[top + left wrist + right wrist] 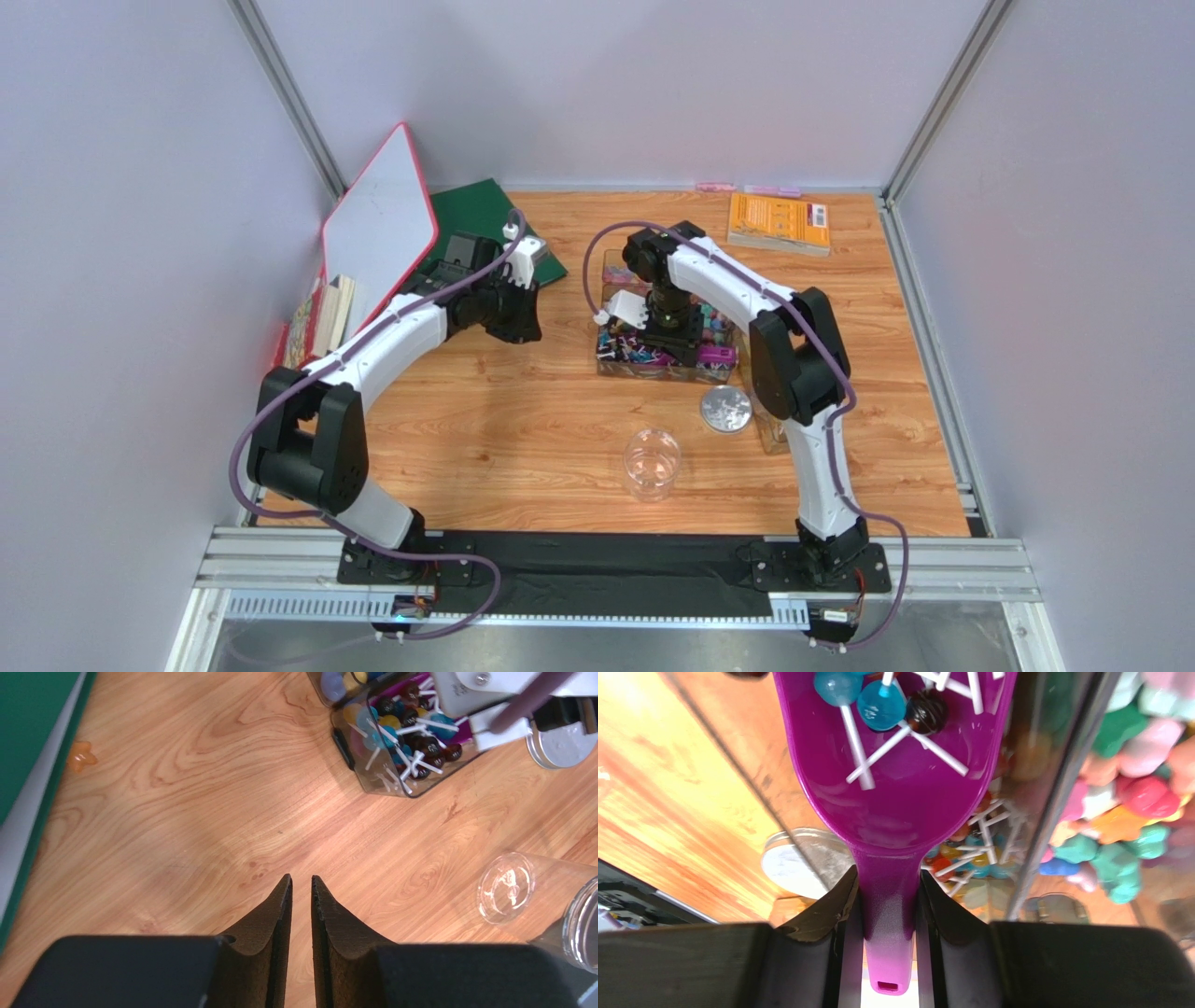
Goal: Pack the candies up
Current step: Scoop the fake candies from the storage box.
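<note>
The right gripper [889, 899] is pinching the handle of a purple scoop [906, 777], one finger pressing on each side of it. The scoop is hanging over the clear tray [612, 367] in the middle of the table [491, 420] and is carrying a heap of candies [882, 703], blue ones and a dark one among them, all on thin white sticks. More candies [403, 738] are lying in the tray below, a jumble of blue, yellow and dark heads with sticks crossing every way. Behind a clear wall on the right of the right wrist view, another heap of sweets [1137, 812] is showing in pink, green and orange (blurred, so their shapes are hard to tell).

The left gripper [302, 896] is hovering over bare wood to the left of the tray, its fingers pressing nearly together with only a thin slit between them and nothing in it.

A clear jar [652, 462] is standing nearer the arm bases, apart from the tray, and a round metal lid [725, 409] is lying just beside the tray's near right corner. An orange book [779, 221] is resting at the far edge.
</note>
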Robot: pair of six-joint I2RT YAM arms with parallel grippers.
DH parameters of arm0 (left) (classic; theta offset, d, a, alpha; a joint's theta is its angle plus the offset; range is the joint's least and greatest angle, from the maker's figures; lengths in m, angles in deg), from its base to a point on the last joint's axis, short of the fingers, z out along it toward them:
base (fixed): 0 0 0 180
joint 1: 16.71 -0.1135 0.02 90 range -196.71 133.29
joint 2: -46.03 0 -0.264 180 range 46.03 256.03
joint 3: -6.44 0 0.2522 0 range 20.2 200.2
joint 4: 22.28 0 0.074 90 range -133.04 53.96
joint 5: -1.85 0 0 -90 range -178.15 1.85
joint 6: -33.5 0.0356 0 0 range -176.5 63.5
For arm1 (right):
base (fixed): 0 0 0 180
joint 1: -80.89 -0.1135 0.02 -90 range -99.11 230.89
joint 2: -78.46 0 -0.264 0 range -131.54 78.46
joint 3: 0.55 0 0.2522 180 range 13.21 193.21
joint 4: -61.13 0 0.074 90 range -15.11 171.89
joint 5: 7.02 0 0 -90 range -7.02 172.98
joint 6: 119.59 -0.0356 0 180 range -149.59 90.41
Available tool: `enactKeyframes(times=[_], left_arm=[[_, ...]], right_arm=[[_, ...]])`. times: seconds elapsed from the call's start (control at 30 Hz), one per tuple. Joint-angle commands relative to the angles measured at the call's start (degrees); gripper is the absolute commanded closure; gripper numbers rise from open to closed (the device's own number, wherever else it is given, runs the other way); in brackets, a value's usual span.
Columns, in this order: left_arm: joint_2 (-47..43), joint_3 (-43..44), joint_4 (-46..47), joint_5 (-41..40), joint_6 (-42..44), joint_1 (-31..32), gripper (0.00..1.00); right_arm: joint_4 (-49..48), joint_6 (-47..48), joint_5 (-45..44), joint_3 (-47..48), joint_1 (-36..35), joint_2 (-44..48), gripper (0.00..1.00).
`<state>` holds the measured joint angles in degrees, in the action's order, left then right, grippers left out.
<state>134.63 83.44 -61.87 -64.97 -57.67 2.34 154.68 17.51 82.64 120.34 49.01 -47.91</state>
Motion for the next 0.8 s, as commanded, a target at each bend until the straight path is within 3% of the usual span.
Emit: enactKeyframes(times=[0.0, 0.37, 0.77], left_arm=[[-0.09, 4.08, -1.86, -0.86, 4.5, -0.68, 0.78], [4.56, 10.75, -5.2, 1.6, 9.78, -0.68, 0.77], [10.19, 18.93, -8.98, 2.31, 11.01, -0.77, 0.77]], right_arm=[[-2.68, 0.19, 8.68, -6.57, -0.38, 5.16, 1.0], [-17.28, -1.47, 14.83, -14.4, 2.96, 13.16, 1.0], [-23.18, -3.76, 15.98, -18.8, 4.63, 18.17, 1.0]])
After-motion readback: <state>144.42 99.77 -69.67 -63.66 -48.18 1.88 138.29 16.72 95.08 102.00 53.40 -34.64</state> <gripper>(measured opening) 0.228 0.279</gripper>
